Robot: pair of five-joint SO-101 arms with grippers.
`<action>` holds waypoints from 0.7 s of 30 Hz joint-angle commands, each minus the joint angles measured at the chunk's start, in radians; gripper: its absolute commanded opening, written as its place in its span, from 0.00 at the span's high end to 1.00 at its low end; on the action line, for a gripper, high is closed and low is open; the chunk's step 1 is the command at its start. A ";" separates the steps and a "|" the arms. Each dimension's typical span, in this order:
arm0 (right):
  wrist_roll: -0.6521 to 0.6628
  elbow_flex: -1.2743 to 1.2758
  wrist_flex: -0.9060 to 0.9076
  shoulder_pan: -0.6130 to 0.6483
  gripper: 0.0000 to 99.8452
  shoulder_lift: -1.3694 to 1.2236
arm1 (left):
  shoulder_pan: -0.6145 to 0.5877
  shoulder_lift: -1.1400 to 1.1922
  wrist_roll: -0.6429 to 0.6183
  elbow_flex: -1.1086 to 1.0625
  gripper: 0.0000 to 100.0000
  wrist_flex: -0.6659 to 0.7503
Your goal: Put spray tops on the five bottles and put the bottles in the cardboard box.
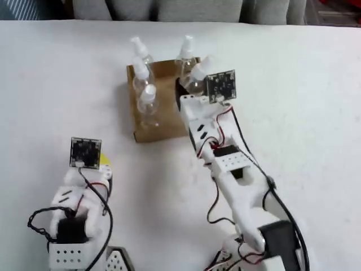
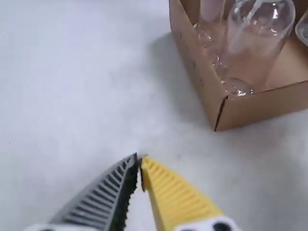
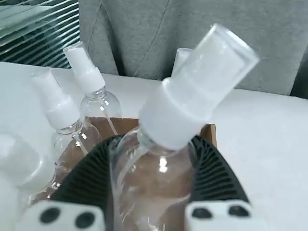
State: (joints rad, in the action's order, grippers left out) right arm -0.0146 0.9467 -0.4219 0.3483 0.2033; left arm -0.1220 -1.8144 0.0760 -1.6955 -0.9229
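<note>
The right hand (image 3: 154,149) is clamped around the body of a clear bottle (image 3: 154,192) fitted with a white spray top (image 3: 197,86). Its black jaws press on either side and hold the bottle tilted at the right side of the cardboard box (image 1: 163,121). Four other bottles (image 1: 148,101), each capped with a spray top, stand inside the box. The left hand (image 2: 139,166) hovers just above the white counter (image 2: 72,72) near a corner of the box, its grey and yellow jaws closed together on nothing.
</note>
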 commanded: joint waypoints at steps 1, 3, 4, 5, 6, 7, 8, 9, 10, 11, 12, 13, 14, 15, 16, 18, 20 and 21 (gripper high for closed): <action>0.064 -0.066 -0.074 -0.004 0.99 -0.038 | -0.012 -0.016 0.012 0.003 0.98 -0.005; 0.071 -0.086 -0.077 -0.005 0.99 -0.073 | -0.012 -0.016 0.012 0.003 0.98 -0.005; 0.071 -0.100 -0.077 -0.008 0.99 -0.093 | -0.012 -0.016 0.012 0.003 0.98 -0.005; 0.071 -0.115 -0.077 -0.010 0.99 -0.114 | -0.012 -0.016 0.012 0.003 0.98 -0.005; 0.071 -0.130 -0.079 -0.012 0.99 -0.137 | -0.012 -0.016 0.012 0.003 0.98 -0.005; 0.071 -0.146 -0.081 -0.012 0.99 -0.159 | -0.012 -0.016 0.012 0.003 0.98 -0.005; 0.072 -0.163 -0.082 -0.012 0.99 -0.182 | -0.012 -0.016 0.012 0.003 0.98 -0.005; 0.072 -0.178 -0.084 -0.012 0.99 -0.205 | -0.012 -0.016 0.012 0.003 0.98 -0.005; 0.072 -0.192 -0.084 -0.012 0.99 -0.225 | -0.012 -0.016 0.012 0.003 0.98 -0.005; 0.072 -0.204 -0.084 -0.012 0.99 -0.243 | -0.012 -0.016 0.012 0.003 0.98 -0.005; 0.072 -0.216 -0.084 -0.013 0.99 -0.260 | -0.012 -0.016 0.012 0.003 0.98 -0.005; 0.072 -0.226 -0.084 -0.013 0.99 -0.274 | -0.012 -0.016 0.012 0.003 0.98 -0.005; 0.072 -0.235 -0.084 -0.013 0.99 -0.288 | -0.012 -0.016 0.012 0.003 0.98 -0.005; 0.072 -0.242 -0.085 -0.013 0.99 -0.298 | -0.012 -0.016 0.012 0.003 0.98 -0.005; 0.074 -0.247 -0.085 -0.015 0.99 -0.309 | -0.012 -0.016 0.012 0.003 0.98 -0.005; 0.074 -0.258 -0.085 -0.027 0.99 -0.325 | -0.012 -0.016 0.012 0.003 0.98 -0.005; 0.100 -0.270 -0.085 -0.038 0.99 -0.338 | -0.012 -0.016 0.012 0.003 0.98 -0.005; 0.132 -0.278 -0.087 -0.042 0.99 -0.348 | -0.012 -0.016 0.012 0.003 0.98 -0.005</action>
State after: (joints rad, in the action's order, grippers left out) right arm 0.0606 0.7304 -0.4803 0.3314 -0.1450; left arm -0.1220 -1.8144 0.0760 -1.6955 -0.9229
